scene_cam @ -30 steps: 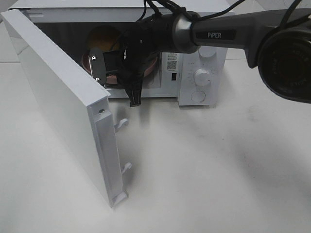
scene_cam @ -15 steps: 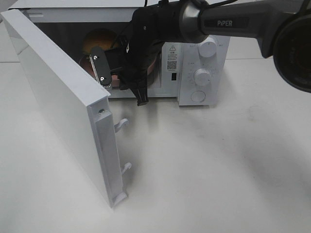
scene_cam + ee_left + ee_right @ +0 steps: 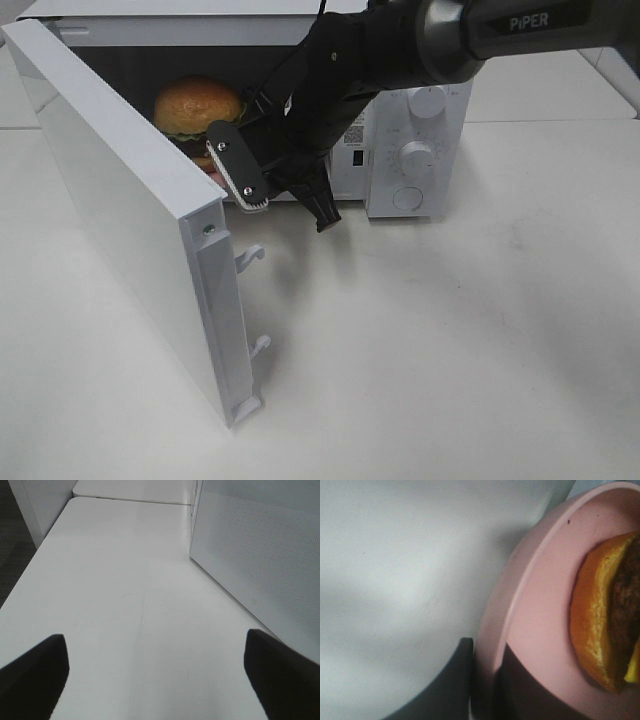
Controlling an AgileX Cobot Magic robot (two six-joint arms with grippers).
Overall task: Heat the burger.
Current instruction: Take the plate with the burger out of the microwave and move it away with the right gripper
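**Right End Effector Clamped on Plate Rim at Microwave Opening**

The right end effector (image 3: 485, 680) is pinching the rim of the pink plate (image 3: 540, 610): in the right wrist view one dark finger (image 3: 452, 680) lies outside the rim and the other sits on the plate's inner surface, with the rim between them. In the exterior high view the same end effector (image 3: 285, 195) sits at the front edge of the microwave (image 3: 420, 150) cavity, angled down toward the counter (image 3: 450, 350).

The burger (image 3: 197, 105) rests on the plate, just beyond the end effector and deeper inside the cavity. Its golden-brown bun and dark filling are visible; the wrist view shows the bun edge (image 3: 600, 625) well inboard of the pinched rim, not touching the fingers.

The microwave door (image 3: 130, 220) stands swung open beside the end effector, its latch hooks facing the counter area in front of the oven. The control panel with its round knobs (image 3: 417, 158) lies on the opposite side of the end effector from the door.

The left end effector (image 3: 155, 675) is spread wide, its two dark fingertips (image 3: 35, 670) well apart and holding nothing, above bare counter. The perforated outer face of the door (image 3: 260, 545) stands near it to one side.
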